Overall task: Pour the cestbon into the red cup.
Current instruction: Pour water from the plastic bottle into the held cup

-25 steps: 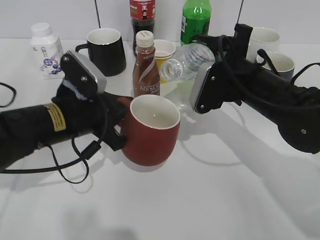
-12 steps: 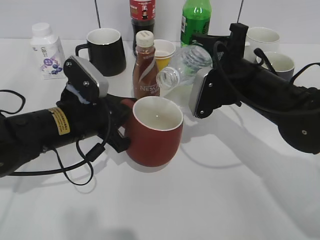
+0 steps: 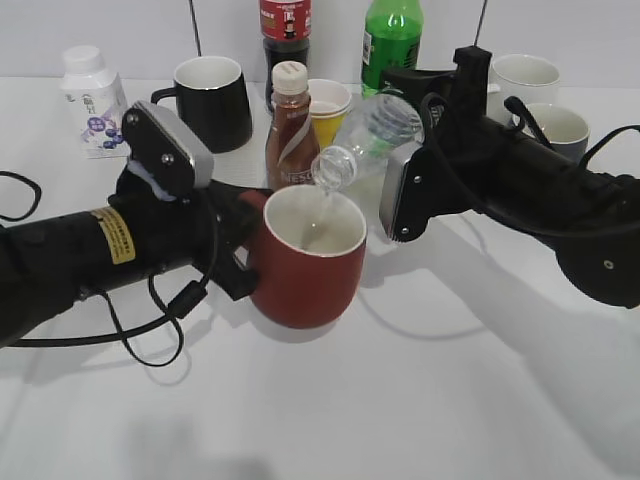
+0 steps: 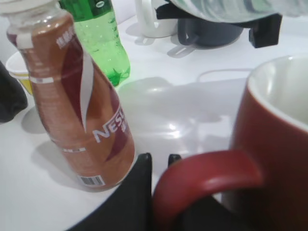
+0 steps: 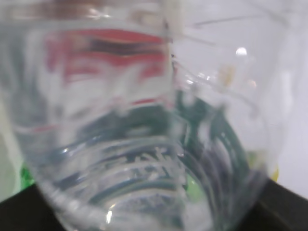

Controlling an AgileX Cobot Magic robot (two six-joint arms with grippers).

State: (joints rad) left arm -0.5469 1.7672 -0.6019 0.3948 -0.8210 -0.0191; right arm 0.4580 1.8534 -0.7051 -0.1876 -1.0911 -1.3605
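The red cup (image 3: 305, 262) is held slightly tipped above the white table, and my left gripper (image 3: 238, 243) is shut on its loop handle (image 4: 207, 172). In the left wrist view my black fingers (image 4: 138, 192) clamp the handle beside the cup wall (image 4: 276, 144). My right gripper (image 3: 428, 120) is shut on the cestbon (image 3: 378, 125), a clear capless bottle tilted steeply down to the left. Its open mouth (image 3: 332, 168) hangs just above the cup's rim, and a thin stream of water runs into the cup. The bottle (image 5: 144, 120) fills the right wrist view and hides all but the black fingertips at the bottom corners.
A brown Nescafe bottle (image 3: 291, 125) stands right behind the cup. Behind it are a black mug (image 3: 212, 100), a yellow paper cup (image 3: 328, 100), a green soda bottle (image 3: 391, 40) and a dark cola bottle (image 3: 285, 30). A white bottle (image 3: 92, 100) stands far left. White (image 3: 525, 78) and grey (image 3: 562, 128) mugs stand far right.
The right gripper has tipped the cestbon further down; its mouth has moved left and down to above the cup. The cup has shifted slightly in the left gripper.
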